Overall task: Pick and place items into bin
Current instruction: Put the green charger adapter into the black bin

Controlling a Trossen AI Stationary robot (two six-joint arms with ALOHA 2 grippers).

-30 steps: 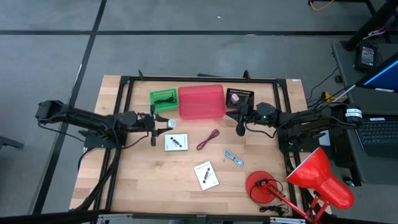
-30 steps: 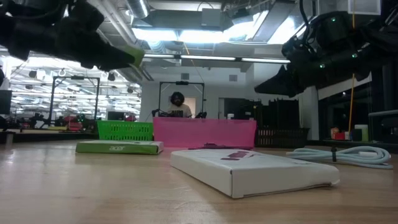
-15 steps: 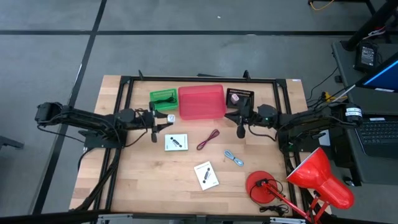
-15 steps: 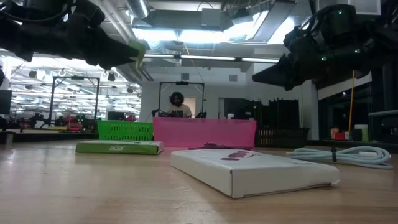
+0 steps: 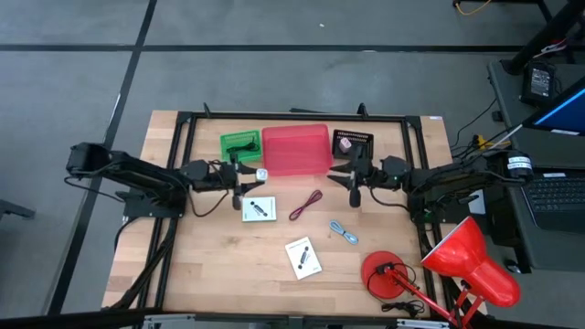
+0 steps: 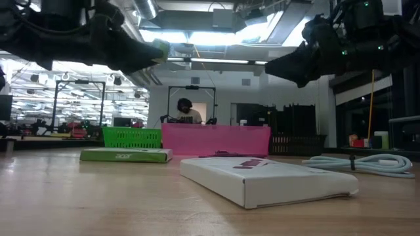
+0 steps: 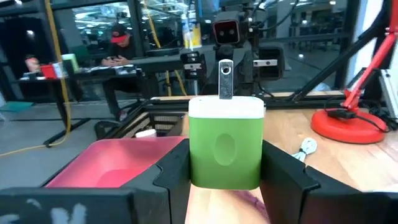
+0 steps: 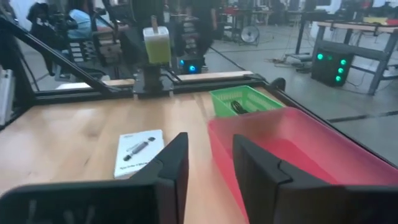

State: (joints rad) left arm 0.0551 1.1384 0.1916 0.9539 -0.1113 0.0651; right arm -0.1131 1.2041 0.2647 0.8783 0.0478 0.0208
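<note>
We see the left pincer (image 5: pixel 260 173) pinching a green block (image 7: pixel 225 143) beside the pink bin (image 5: pixel 296 150); the right pincer (image 5: pixel 336 174), spread and empty, flanks the bin's other side.

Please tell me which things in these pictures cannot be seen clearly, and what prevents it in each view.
- Inside of the pink plastic bin: in the low view only its side wall shows.
- Print on the white cards: too small in the high view.
- Contents of the green basket: too small in the high view.
- Sides of the green and white block held by the left gripper: partly hidden by the finger pads in the left wrist view.
- Right gripper stands open and empty.
</note>
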